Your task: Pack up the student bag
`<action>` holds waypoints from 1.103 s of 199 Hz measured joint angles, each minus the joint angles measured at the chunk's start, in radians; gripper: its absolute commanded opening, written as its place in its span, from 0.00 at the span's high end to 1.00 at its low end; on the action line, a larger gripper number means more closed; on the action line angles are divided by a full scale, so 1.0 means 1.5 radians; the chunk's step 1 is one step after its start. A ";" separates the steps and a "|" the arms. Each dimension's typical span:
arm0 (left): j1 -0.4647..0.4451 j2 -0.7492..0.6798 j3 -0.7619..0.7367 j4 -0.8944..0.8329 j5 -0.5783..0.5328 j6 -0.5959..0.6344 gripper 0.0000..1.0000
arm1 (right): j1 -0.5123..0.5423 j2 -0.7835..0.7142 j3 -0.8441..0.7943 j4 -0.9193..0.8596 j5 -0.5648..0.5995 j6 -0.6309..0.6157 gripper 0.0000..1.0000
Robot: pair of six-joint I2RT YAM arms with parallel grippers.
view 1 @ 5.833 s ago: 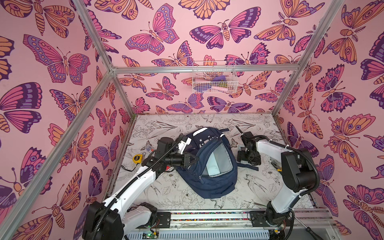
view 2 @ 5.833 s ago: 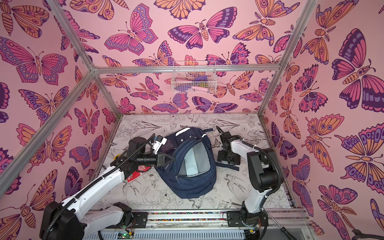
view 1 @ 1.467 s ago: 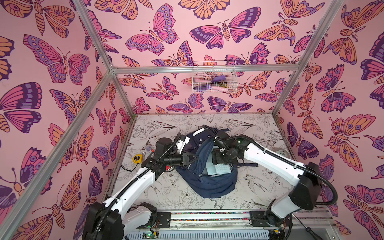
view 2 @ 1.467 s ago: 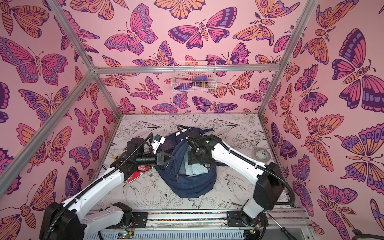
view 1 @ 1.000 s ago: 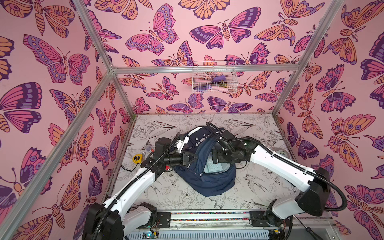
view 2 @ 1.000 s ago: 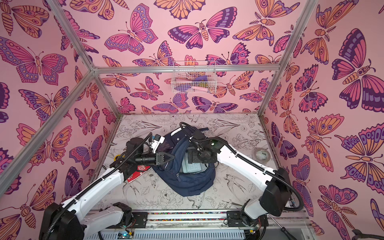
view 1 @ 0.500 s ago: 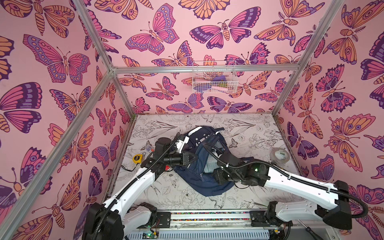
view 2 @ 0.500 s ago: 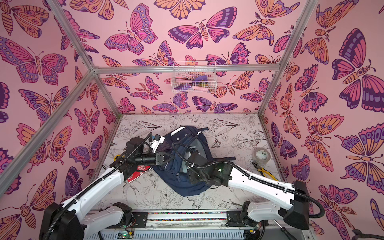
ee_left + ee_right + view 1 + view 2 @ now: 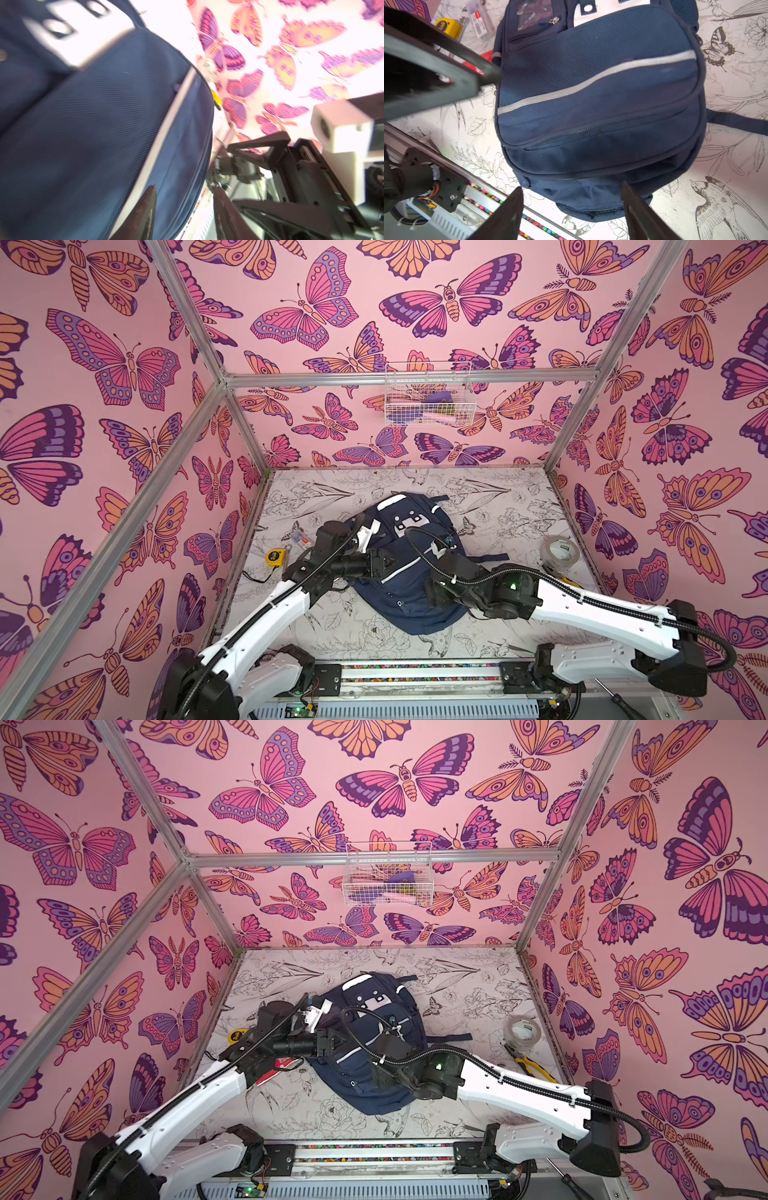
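The student bag [image 9: 409,572] is a navy backpack lying flat at the table's middle, front side up, with its white dotted patch toward the back wall. My left gripper [image 9: 388,564] hovers over the bag's left part. In the left wrist view the left gripper [image 9: 185,187] is open, and the bag's [image 9: 83,124] blue edge shows between its fingers. My right gripper [image 9: 432,593] hovers over the bag's near right part. In the right wrist view the right gripper [image 9: 572,185] is open and holds nothing, with the bag's [image 9: 591,104] bottom end below it.
A yellow tape measure [image 9: 275,556] and a small packet [image 9: 300,537] lie left of the bag, and a red item [image 9: 282,1065] lies under the left arm. A tape roll [image 9: 559,552] and yellow pliers [image 9: 532,1065] lie at the right. A wire basket [image 9: 428,400] hangs on the back wall.
My right arm has drawn back out of the bag toward the front. The left gripper has opened, and the bag's raised flap has dropped flat and shut.
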 measured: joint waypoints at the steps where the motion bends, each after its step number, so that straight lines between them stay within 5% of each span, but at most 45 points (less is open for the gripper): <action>1: 0.000 -0.003 0.000 -0.002 -0.002 -0.001 0.48 | 0.000 0.000 -0.001 0.000 0.000 0.000 0.33; 29: 0.000 -0.130 -0.022 -0.093 -0.064 -0.029 0.42 | 0.000 0.001 -0.011 0.004 -0.005 0.003 0.37; 49: 0.000 -0.195 -0.076 -0.129 -0.070 -0.081 0.51 | 0.000 0.006 -0.011 0.015 -0.010 0.002 0.42; 78: 0.000 -0.211 -0.155 -0.149 -0.070 -0.156 0.50 | 0.014 0.033 -0.010 0.018 -0.011 -0.002 0.51; 115: 0.000 -0.175 -0.209 -0.042 -0.046 -0.258 0.46 | 0.053 0.073 0.015 -0.003 0.002 -0.013 0.77; 140: -0.001 -0.150 -0.239 0.057 -0.032 -0.317 0.46 | 0.078 0.080 0.034 -0.010 0.014 -0.014 0.85; 170: -0.004 -0.121 -0.254 0.137 -0.030 -0.364 0.55 | 0.107 0.099 0.045 -0.018 0.020 -0.012 0.80; 220: -0.005 -0.073 -0.282 0.195 -0.014 -0.388 0.59 | 0.139 0.169 0.068 -0.024 0.013 -0.010 0.51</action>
